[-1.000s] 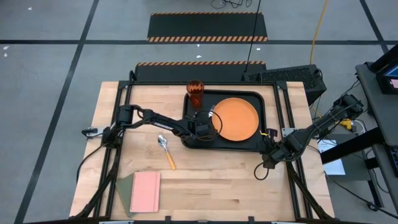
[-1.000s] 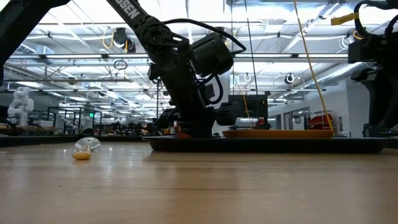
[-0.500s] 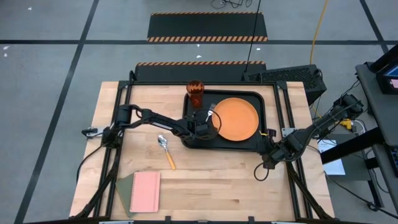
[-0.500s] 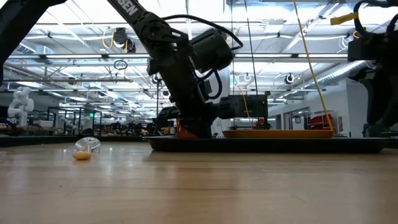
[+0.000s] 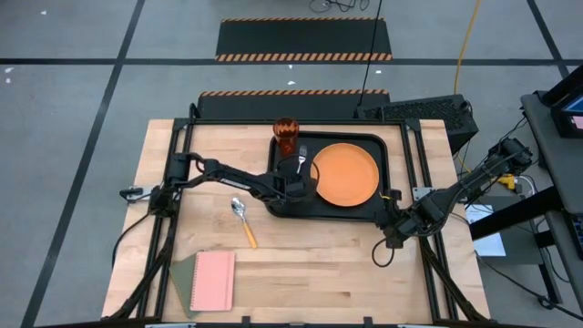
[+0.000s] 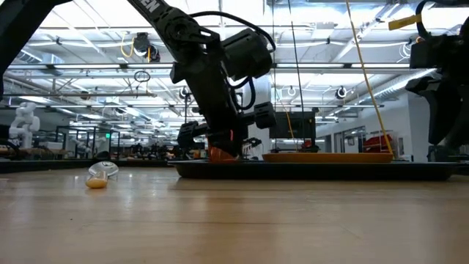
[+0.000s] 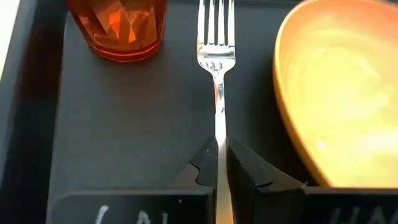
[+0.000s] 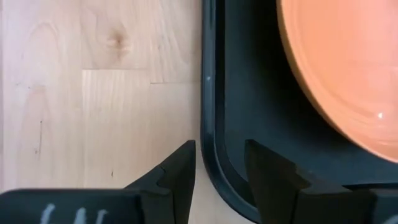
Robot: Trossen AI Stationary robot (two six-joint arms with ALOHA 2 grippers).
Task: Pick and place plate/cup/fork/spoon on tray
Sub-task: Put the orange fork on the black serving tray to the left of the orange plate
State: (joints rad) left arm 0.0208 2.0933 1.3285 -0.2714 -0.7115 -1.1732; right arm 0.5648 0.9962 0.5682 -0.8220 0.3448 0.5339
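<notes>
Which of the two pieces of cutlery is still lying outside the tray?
The spoon: it lies on the bare wooden table, beside the tray. The fork is over the tray, gripped by the left gripper.

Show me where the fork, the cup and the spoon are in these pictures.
fork [image 7: 216, 37], left wrist view, on the silver tines.
cup [image 7: 118, 25], left wrist view, on its orange side wall.
spoon [image 5: 239, 209], high view, on the silver bowl.
</notes>
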